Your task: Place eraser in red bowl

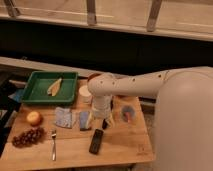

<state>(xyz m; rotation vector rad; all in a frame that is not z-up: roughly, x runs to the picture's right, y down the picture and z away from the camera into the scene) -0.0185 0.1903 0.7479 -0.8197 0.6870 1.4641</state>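
While the gripper (104, 120) is hovering mid-frame, fingers spread and empty, just above the eraser (96, 141) on the desk (125, 146), the grasp is calling for straddling its narrow width.

Item: my gripper (106, 121), low over the table (122, 150). Eraser (96, 141) lies flat, near, at its 7 o'clock. Red bowl (92, 76) at 12 o'clock, mostly behind my arm (142, 85)

Dim warm indoor light from overhead, brightest on the light wooden table (70, 152) and white robot arm (150, 82), background wall band near black, pale glare on the floor strip up top, white two-finger gripper (105, 122) low over the table, just above the flat black eraser (96, 141).
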